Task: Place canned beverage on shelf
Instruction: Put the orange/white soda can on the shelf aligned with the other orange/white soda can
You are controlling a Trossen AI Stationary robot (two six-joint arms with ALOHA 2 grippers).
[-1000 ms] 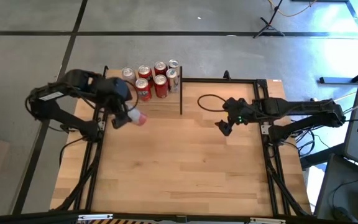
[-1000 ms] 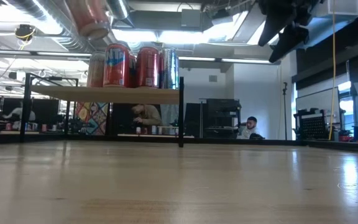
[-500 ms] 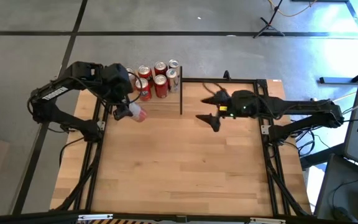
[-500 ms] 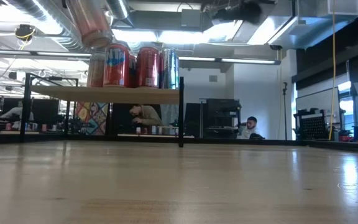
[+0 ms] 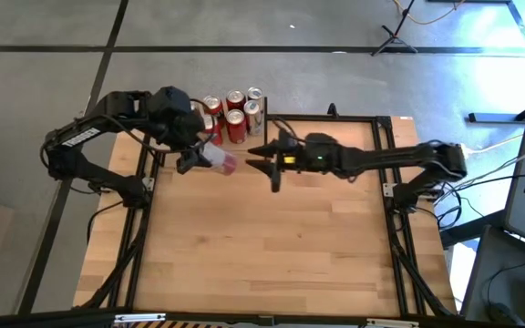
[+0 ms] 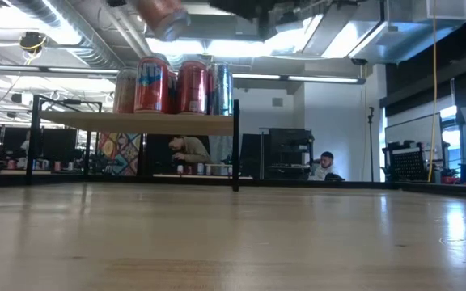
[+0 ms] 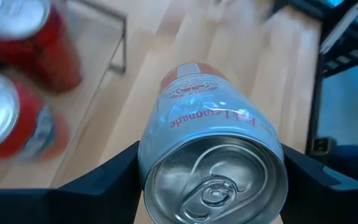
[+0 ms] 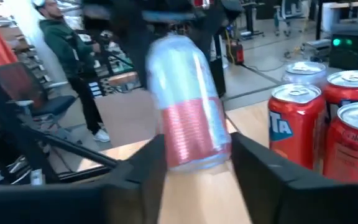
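A white-and-pink canned beverage (image 5: 219, 162) hangs in the air in front of the shelf (image 5: 244, 146), and my left gripper (image 5: 203, 158) is shut on it. In the low view the can (image 6: 162, 16) shows tilted at the top edge. My right gripper (image 5: 264, 165) is open and faces the can's pink bottom end from the right. In the right wrist view the can (image 8: 188, 106) shows between and beyond its fingers (image 8: 135, 180), and I see no touch. Several red and silver cans (image 5: 231, 114) stand on the shelf board (image 6: 136, 121). My left gripper pinches the can's side wall (image 7: 155, 155) near its pull-tab end between the two fingers (image 7: 104, 183). The fingers come from the table's left and lie along the can. The can is lifted clear, steeply tilted, with its pink bottom end down and toward the table's right.
The shelf's black front post (image 5: 265, 141) stands just behind the gap between the two grippers. The wooden tabletop (image 5: 272, 246) stretches bare toward the near edge. A seated person (image 6: 326, 166) and another person (image 8: 67, 50) show in the room beyond the table.
My right gripper has swept from the right side toward the table's left, up to the can. My left gripper has carried the can a little toward the right and tipped it, so its pink end now points down and toward my right gripper.
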